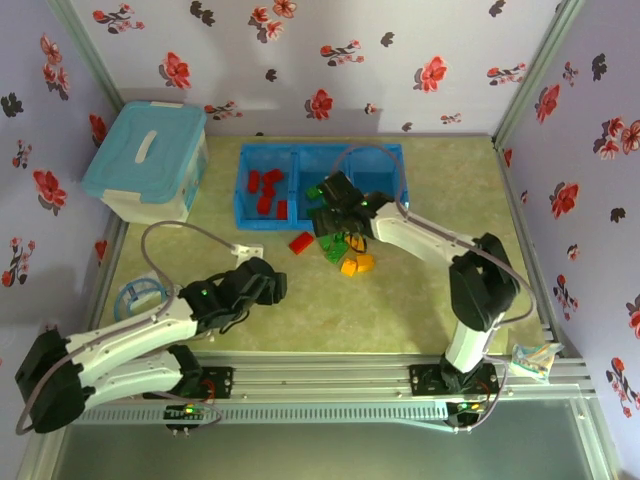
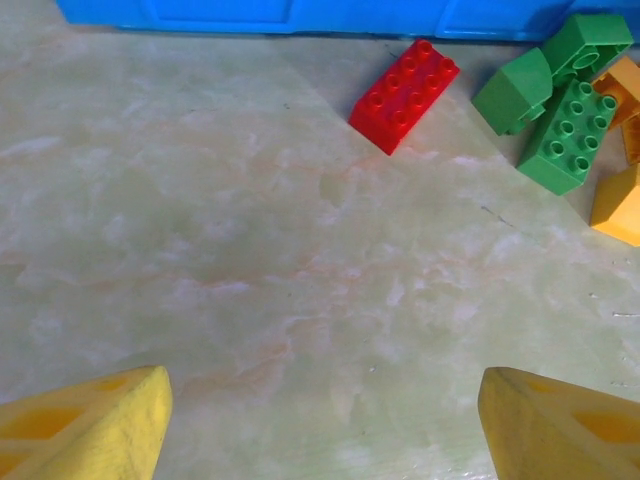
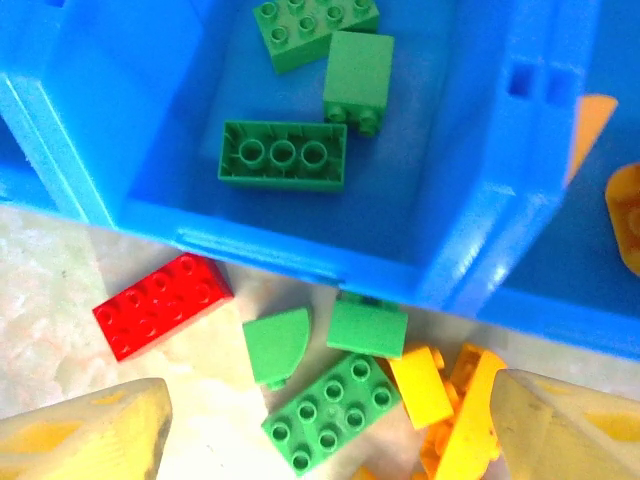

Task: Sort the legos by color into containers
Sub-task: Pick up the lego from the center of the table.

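While the right gripper (image 3: 330, 400) hangs over the near wall of the blue tray (image 3: 480, 220), its yellow fingers (image 3: 90, 430) stand spread wide with nothing between them, so we mark it released and holding no brick. The left gripper (image 2: 325, 400) is just as wide and empty, low over bare table (image 2: 200, 250), and the pile is well ahead of it. Just below the right gripper, three loose green legos (image 3: 335, 410) lie on the table. A few yellow-orange legos (image 3: 420, 385) crowd in beside them, some touching. One red brick (image 3: 163, 303) lies to their left, close to the tray wall. Past that wall, the middle compartment holds three sorted green bricks (image 3: 282, 155). In the top view, the left compartment holds several sorted red bricks (image 1: 268, 190). An orange piece (image 3: 625, 215) shows beyond the divider on the right and is probably in the right compartment, but we cannot tell for sure. We judge the task partly done: red is nearly finished, green is about half done, and yellow-orange is mostly left. All the loose legos lie just in front of the tray.
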Controlling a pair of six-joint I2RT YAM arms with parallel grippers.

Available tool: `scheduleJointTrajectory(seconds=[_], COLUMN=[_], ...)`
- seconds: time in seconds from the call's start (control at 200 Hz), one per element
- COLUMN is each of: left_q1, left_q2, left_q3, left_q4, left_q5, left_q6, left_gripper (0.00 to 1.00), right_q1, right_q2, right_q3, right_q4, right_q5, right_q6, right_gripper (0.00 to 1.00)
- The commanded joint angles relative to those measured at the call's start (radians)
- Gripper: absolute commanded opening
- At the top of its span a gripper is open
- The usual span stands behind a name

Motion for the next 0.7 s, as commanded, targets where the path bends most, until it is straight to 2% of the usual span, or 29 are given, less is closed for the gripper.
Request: scheduleJointTrajectory(seconds=[0.0, 0.405, 0.695], left_q1=[0.032, 0.178, 0.234], left_q2=[0.085, 0.425, 0.611], left_q3=[0.057, 0.269, 0.406], left_q4=[0.085, 0.11, 0.098], left_q5=[0.092, 0.282, 0.312], left_q6=[0.065, 0.177, 0.236], left_gripper=[0.81, 0.81, 0.78], right_q1=[0.0, -0.003, -0.011], right_q2=[-0.106, -0.396, -0.533], right_q3=[-0.1, -0.404, -0.526], right_q4=[0.087, 0.142, 0.136], right_q5=[0.012, 0.054, 0.079], right_q6=[0.053, 0.125, 0.147], right_gripper=[0.83, 0.84, 0.85])
